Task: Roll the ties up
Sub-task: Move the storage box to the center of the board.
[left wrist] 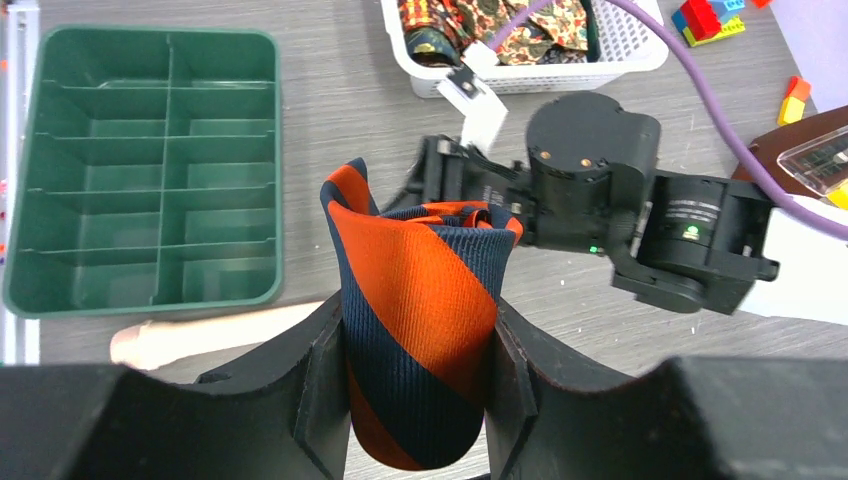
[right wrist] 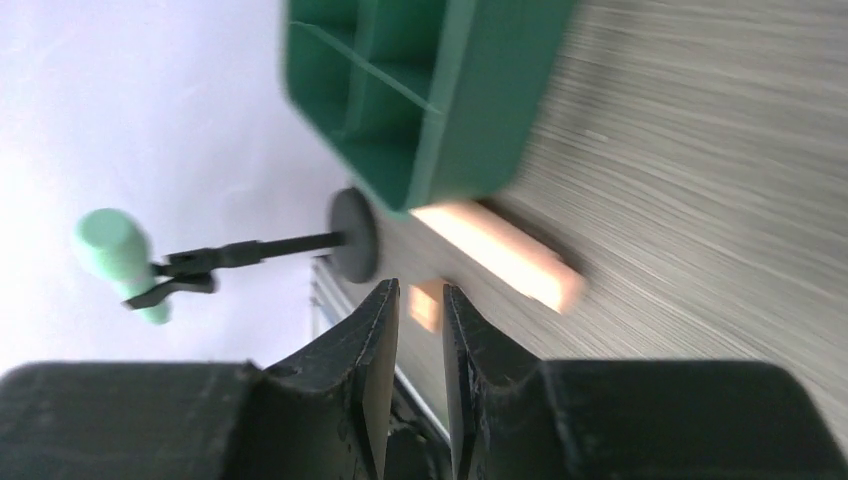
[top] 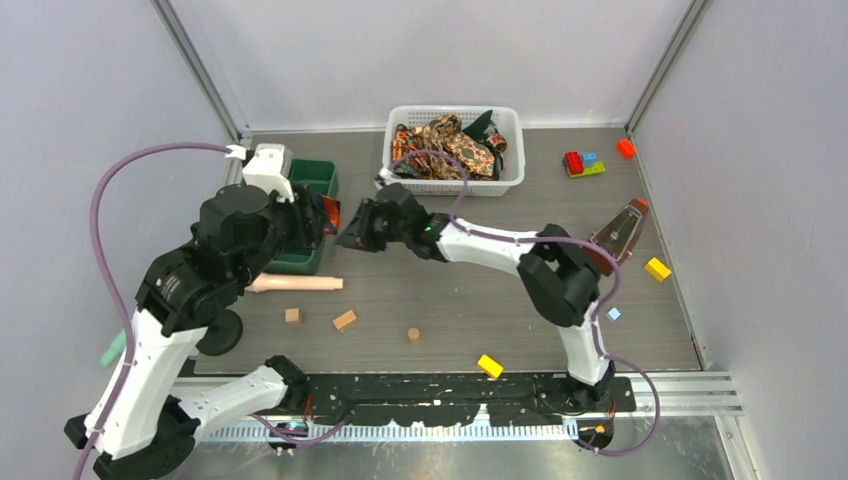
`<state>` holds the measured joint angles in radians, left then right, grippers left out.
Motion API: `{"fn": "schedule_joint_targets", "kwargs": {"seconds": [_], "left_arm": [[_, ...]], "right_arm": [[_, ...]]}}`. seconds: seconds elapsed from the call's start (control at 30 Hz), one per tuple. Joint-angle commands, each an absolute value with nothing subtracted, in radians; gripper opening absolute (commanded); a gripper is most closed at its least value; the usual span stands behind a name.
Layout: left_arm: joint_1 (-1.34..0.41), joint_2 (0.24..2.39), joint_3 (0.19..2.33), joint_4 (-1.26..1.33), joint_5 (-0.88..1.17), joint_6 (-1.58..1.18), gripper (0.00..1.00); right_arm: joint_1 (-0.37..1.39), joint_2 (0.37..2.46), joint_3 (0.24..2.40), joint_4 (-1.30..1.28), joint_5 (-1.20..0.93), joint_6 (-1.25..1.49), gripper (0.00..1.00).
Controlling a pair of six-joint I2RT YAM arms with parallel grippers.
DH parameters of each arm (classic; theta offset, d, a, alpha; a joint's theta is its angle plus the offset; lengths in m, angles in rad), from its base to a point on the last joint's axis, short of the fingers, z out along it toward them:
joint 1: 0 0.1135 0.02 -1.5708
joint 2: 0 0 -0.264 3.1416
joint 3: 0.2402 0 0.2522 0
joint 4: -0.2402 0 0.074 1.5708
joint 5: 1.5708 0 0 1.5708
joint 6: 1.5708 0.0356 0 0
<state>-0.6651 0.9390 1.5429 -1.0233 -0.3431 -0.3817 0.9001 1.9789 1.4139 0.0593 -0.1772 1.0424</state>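
top view: the left hand [top: 325,213] is raised at the left of the surface [top: 470,300], just in front of the green tray [top: 318,178]. the right hand [top: 348,232] faces it from the right, very close. at the far side, the white basket [top: 455,186] holds a loose heap of patterned ties [top: 445,140].

left wrist view: the left hand pinches the striped tie [left wrist: 420,320], orange and navy, wound into a fat coil with 1 of the fingers [left wrist: 320,380] pressed on each side. the coil is held above the surface, right of the tray. the right hand sits just past the coil's far edge; i cannot tell whether it touches the cloth. no roll shows in the tray's compartments.

right wrist view: the picture is blurred. the right hand's fingers are nearly pressed together with a thin gap, and nothing sits between them. the tray and a wooden stick [right wrist: 500,255] lie beyond.

as i judge it, 1 tie is rolled but not yet put down, and the basket's ties are not yet rolled, so the task is in its early part.
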Motion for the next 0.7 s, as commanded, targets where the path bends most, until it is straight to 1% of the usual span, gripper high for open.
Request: {"fn": "schedule_joint_targets", "kwargs": {"seconds": [0.0,0.1,0.13,0.23,0.27,0.3,0.33,0.4,0.53,0.6,0.67], "left_arm": [[-0.660,0.909,1.591,-1.086,-0.399,-0.369,0.38],[-0.660,0.890,1.604,-1.098,-0.410,-0.372,0.38],[-0.660,0.885,1.608,-1.104,-0.410,-0.374,0.38],[-0.660,0.876,1.607,-1.114,-0.410,-0.378,0.38],[-0.660,0.872,1.605,-1.117,-0.412,-0.379,0.38],[-0.661,0.868,1.603,-1.120,-0.412,-0.380,0.38],[-0.660,0.864,1.602,-1.122,-0.414,-0.380,0.38],[-0.660,0.854,1.599,-1.126,-0.413,-0.382,0.38],[-0.661,0.842,1.596,-1.134,-0.416,-0.383,0.39],[-0.660,0.841,1.591,-1.134,-0.418,-0.381,0.39],[-0.660,0.838,1.584,-1.131,-0.419,-0.379,0.38]], "right_arm": [[0.949,2.104,1.668,0.185,-0.287,1.078,0.29],[0.969,2.248,1.817,0.185,-0.317,1.144,0.28],[0.973,2.307,1.900,0.169,-0.319,1.154,0.27],[0.993,2.425,2.083,0.003,-0.288,1.164,0.25],[0.997,2.477,2.177,-0.040,-0.274,1.161,0.25],[1.004,2.501,2.222,-0.137,-0.233,1.155,0.24],[1.007,2.549,2.308,-0.178,-0.210,1.153,0.25],[1.012,2.600,2.404,-0.288,-0.150,1.154,0.24],[1.016,2.613,2.463,-0.463,-0.020,1.122,0.24],[1.020,2.595,2.469,-0.548,0.114,1.084,0.24],[1.024,2.586,2.493,-0.648,0.187,1.044,0.24]]}}
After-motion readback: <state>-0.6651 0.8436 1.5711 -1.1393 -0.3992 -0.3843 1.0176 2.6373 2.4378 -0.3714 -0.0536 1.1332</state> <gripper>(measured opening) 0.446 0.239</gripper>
